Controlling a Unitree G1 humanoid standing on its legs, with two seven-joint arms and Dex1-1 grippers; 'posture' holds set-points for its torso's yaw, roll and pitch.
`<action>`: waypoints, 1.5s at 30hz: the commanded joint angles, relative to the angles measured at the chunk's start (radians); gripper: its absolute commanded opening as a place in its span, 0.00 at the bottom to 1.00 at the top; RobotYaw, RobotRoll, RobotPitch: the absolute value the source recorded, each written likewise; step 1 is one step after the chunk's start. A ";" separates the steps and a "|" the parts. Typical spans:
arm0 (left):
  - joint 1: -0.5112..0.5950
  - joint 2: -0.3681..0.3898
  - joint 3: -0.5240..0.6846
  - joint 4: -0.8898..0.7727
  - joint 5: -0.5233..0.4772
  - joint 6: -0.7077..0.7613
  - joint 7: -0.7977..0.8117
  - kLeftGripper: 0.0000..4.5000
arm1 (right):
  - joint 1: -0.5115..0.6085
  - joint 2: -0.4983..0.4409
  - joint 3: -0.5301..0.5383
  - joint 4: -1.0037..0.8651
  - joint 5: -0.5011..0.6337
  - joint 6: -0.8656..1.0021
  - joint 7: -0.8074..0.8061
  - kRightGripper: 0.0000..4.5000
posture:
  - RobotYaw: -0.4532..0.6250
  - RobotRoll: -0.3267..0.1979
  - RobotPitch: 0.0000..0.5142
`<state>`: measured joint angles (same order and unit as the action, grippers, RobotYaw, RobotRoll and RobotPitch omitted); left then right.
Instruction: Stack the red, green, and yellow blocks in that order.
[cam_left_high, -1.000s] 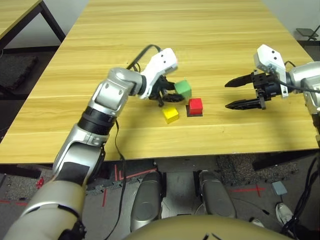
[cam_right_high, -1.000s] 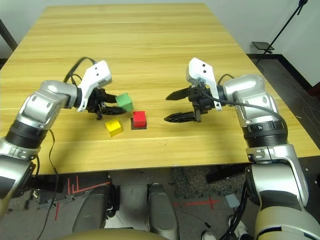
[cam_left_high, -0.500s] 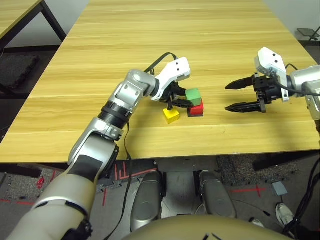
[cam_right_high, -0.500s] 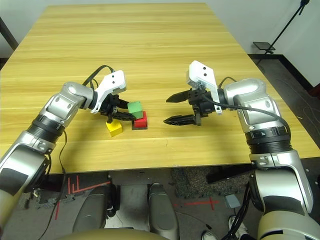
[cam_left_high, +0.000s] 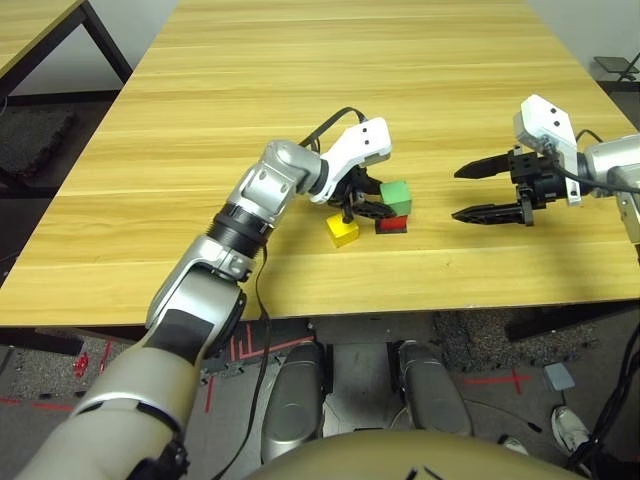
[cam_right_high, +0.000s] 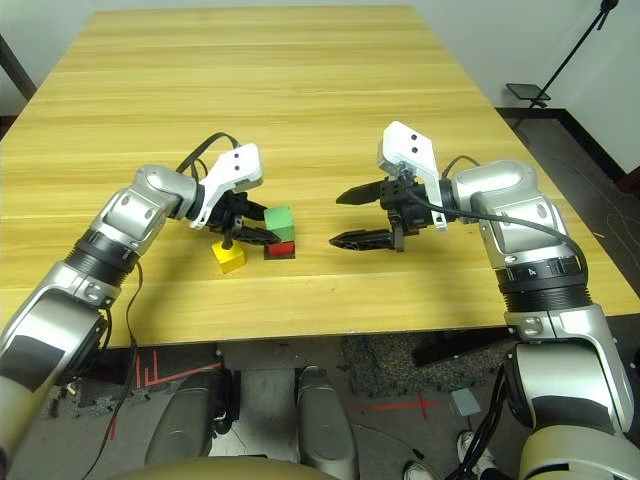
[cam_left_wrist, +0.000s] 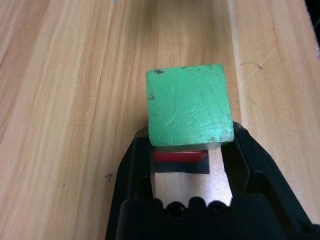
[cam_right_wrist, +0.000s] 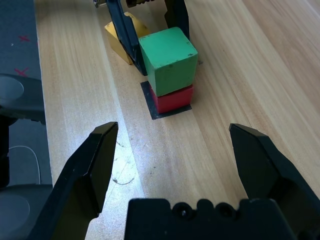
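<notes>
The green block (cam_right_wrist: 167, 53) sits on top of the red block (cam_right_wrist: 172, 98), turned slightly askew to it. My left gripper (cam_left_wrist: 190, 135) is shut on the green block, one black finger (cam_left_wrist: 135, 165) on each side. In the head views the pair stands at mid-table, green block (cam_left_high: 396, 193) over red block (cam_left_high: 396, 215). The yellow block (cam_left_high: 342, 231) lies on the table just left of the stack, under my left wrist. My right gripper (cam_left_high: 457, 194) hovers open to the right of the stack, pointing at it, nothing between its fingers.
A flat black square patch (cam_right_wrist: 150, 102) lies under the red block. The wooden table (cam_left_high: 300, 80) stretches far ahead. Its front edge (cam_left_high: 330, 305) runs close below the blocks. A second table corner (cam_left_high: 40, 25) stands at the far left.
My left gripper has carried the green block to the right and set it down onto the red block. The right gripper has stayed open and almost still.
</notes>
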<state>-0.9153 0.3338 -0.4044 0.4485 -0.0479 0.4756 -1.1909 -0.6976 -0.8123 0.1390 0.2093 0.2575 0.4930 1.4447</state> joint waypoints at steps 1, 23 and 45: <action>-0.007 -0.008 -0.010 0.020 0.017 -0.020 -0.002 0.45 | -0.006 0.003 -0.008 -0.010 0.015 0.005 -0.008 1.00 | 0.53 0.39 0.22; 0.413 0.168 0.081 -0.934 -0.078 0.740 0.379 0.99 | -0.081 0.061 0.019 0.093 -0.001 -0.050 0.009 1.00 | 0.64 0.41 0.19; 0.411 0.247 0.033 -0.739 -0.089 0.577 0.474 0.99 | -0.071 0.074 0.003 0.048 0.012 0.003 -0.010 1.00 | 0.62 0.41 0.18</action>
<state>-0.5157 0.5847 -0.3642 -0.2911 -0.1331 1.0453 -0.7254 -0.7775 -0.7352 0.1495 0.2711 0.2572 0.4917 1.4388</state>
